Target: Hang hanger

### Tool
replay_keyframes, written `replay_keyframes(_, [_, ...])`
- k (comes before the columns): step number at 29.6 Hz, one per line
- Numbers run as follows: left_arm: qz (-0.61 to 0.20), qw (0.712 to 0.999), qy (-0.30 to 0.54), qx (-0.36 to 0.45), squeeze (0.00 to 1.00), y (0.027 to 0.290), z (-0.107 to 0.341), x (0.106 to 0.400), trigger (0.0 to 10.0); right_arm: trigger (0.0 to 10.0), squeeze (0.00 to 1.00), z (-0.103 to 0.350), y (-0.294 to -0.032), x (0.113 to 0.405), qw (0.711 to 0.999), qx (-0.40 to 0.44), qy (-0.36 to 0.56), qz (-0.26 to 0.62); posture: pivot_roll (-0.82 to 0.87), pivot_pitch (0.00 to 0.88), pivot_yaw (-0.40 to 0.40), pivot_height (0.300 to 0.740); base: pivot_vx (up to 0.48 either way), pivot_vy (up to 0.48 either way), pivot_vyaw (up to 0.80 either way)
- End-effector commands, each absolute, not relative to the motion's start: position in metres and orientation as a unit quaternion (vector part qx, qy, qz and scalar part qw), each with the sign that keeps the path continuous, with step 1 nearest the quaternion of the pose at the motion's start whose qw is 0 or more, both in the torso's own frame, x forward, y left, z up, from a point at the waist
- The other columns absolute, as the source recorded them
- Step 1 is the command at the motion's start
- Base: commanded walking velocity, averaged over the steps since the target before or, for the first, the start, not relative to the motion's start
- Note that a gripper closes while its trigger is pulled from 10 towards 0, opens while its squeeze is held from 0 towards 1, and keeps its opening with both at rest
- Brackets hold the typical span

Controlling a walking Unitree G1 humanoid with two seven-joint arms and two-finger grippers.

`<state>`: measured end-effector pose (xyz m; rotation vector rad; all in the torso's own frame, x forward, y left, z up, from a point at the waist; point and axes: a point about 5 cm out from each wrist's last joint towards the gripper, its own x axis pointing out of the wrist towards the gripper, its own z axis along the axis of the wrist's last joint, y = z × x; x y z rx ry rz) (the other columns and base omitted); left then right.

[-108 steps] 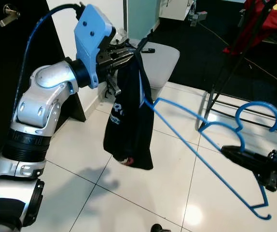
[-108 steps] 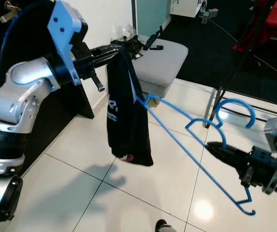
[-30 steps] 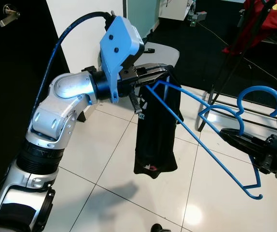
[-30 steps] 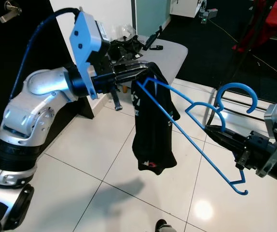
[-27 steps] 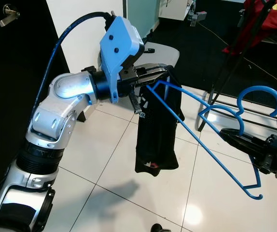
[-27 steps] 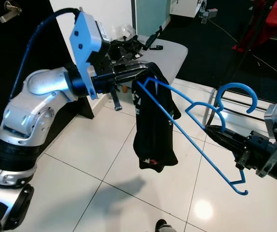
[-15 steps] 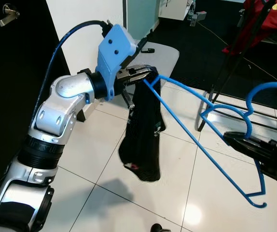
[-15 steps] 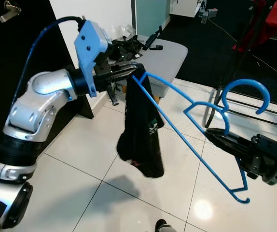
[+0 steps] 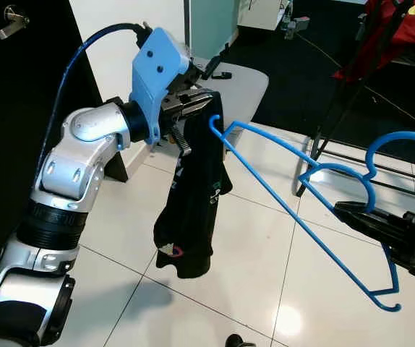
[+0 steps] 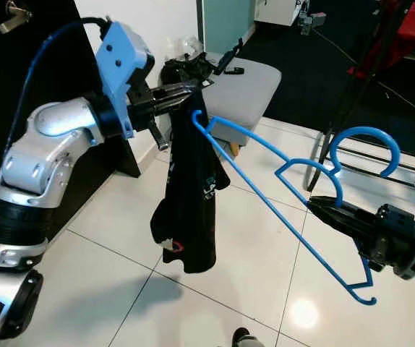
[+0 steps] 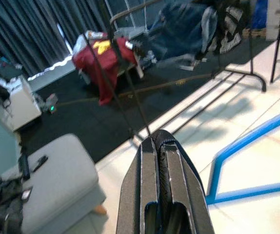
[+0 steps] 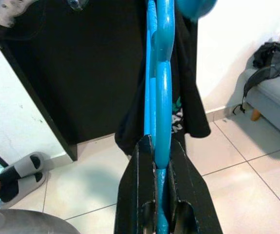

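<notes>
The right gripper (image 10: 322, 206) clamps the blue plastic hanger (image 9: 294, 220) near its neck; the frame looks light, stiff and slippery. Farther off, the left gripper (image 9: 206, 101) pinches the limp black garment (image 9: 191, 202) at its top, beside the hanger's far tip. The clothes rack (image 9: 352, 94) stands beyond.

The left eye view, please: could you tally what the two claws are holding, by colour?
Blue: 1, the hanger, gripped by the right claw.
Black: 1, the shirt, hanging from the left claw.
Total: 2.
</notes>
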<state>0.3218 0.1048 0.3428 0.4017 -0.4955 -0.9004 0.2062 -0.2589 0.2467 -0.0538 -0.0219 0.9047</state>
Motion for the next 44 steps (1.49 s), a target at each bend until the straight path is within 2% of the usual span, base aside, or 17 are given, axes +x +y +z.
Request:
replay_keyframes(1, [-0.432,0.85,-0.24,0.18,0.0,0.107,0.344,0.317,10.0,10.0,0.0,0.243,-0.255,0.209,0.898,-0.032,-0.008,0.438,-0.03,0.173,0.006,0.74,0.0,0.0,0.0])
replay_keyframes(9, [-0.42,0.861,-0.222,0.182,0.0,0.115,0.34,0.315,10.0,10.0,0.0,0.247,-0.249,0.232,0.896,-0.025,-0.035,0.441,-0.01,0.181,-0.013,0.74,0.0,0.0,0.0])
replay_keyframes(22, [-0.402,0.872,-0.206,0.189,0.0,0.128,0.337,0.314,10.0,10.0,0.0,0.254,-0.262,0.24,0.907,-0.059,-0.043,0.415,-0.02,0.183,-0.019,0.74,0.0,0.0,0.0])
replay_keyframes(27, [-0.392,0.877,-0.203,0.192,0.0,0.131,0.338,0.316,10.0,10.0,0.0,0.254,-0.269,0.236,0.908,-0.075,-0.024,0.412,-0.02,0.183,-0.019,0.74,0.0,0.0,0.0])
replay_keyframes(37, [-0.357,0.895,-0.201,0.174,0.0,0.135,0.343,0.324,10.0,10.0,0.0,0.245,-0.274,0.218,0.89,-0.089,0.046,0.445,-0.03,0.183,-0.015,0.74,0.0,0.0,0.0])
replay_keyframes(44, [-0.344,0.903,-0.194,0.169,0.0,0.136,0.342,0.329,10.0,10.0,0.0,0.249,-0.28,0.219,0.902,-0.11,0.031,0.417,-0.03,0.184,-0.01,0.74,0.0,0.0,0.0])
